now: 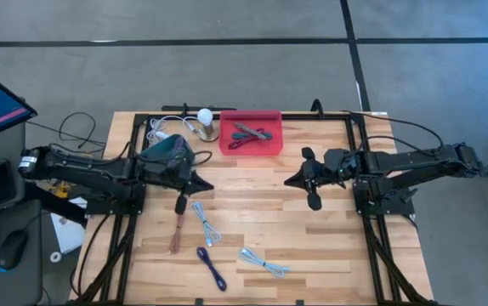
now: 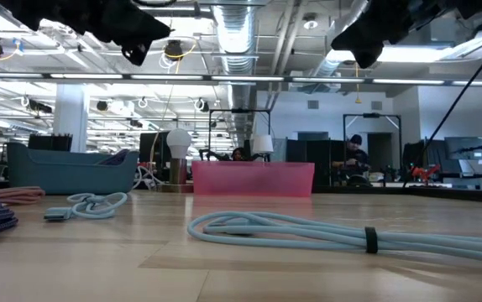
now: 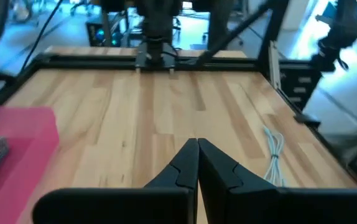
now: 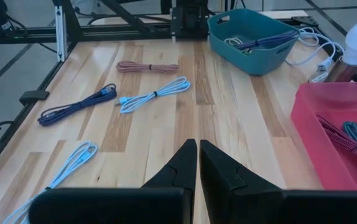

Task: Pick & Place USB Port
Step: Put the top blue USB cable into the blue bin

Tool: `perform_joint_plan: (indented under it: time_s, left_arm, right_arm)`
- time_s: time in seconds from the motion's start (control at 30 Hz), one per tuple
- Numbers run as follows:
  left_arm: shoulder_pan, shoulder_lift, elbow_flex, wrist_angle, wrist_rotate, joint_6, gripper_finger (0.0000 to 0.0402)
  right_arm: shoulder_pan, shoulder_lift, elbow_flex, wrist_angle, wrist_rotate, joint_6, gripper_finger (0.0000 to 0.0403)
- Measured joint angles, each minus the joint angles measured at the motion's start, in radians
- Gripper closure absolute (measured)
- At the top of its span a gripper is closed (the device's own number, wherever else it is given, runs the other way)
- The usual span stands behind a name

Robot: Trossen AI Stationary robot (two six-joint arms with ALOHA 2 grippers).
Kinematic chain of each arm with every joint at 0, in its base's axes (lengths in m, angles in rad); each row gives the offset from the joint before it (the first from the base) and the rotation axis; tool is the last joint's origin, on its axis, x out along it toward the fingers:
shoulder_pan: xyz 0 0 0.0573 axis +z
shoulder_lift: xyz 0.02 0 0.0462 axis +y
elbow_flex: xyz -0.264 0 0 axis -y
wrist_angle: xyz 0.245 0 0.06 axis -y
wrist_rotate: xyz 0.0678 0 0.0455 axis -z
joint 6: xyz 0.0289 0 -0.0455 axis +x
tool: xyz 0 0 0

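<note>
Several bundled USB cables lie flat on the wooden table: a brown one (image 4: 147, 66), a light blue one (image 4: 153, 94), a dark blue one (image 4: 77, 104) and another light blue one (image 4: 73, 163) near the front edge. A red tray (image 1: 251, 132) at the far middle holds more cables. A teal basket (image 4: 253, 31) with cables stands at the far left, partly under my left arm. My left gripper (image 1: 203, 184) hangs shut above the table's middle left. My right gripper (image 1: 288, 181) hangs shut facing it. Neither holds anything.
A lamp with a white bulb (image 1: 205, 119) stands between the basket and the red tray, with loose white cords (image 1: 161, 129) beside it. Black frame rails (image 1: 359, 153) run along the table's edges. Bare wood (image 1: 248, 204) lies between the two grippers.
</note>
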Motion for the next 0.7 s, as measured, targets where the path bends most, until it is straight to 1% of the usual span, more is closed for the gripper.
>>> perform_joint_plan:
  time_s: [0.17, 0.37, 0.53, 0.7]
  left_arm:
    - [-0.058, 0.008, 0.000, 0.003, -0.081, 0.095, 0.0397]
    - [-0.066, 0.055, 0.006, -0.013, -0.136, 0.171, 0.0397]
    - [-0.066, 0.125, 0.065, -0.024, -0.144, 0.235, 0.0397]
    - [-0.066, 0.186, 0.151, -0.133, -0.144, 0.298, 0.0396]
  right_arm:
    - [0.000, 0.000, 0.000, 0.006, 0.000, 0.000, 0.0390]
    - [0.000, 0.000, 0.000, 0.020, 0.000, 0.000, 0.0390]
    - [0.000, 0.000, 0.000, 0.044, 0.000, 0.000, 0.0391]
    - [0.000, 0.000, 0.000, 0.045, 0.000, 0.000, 0.0391]
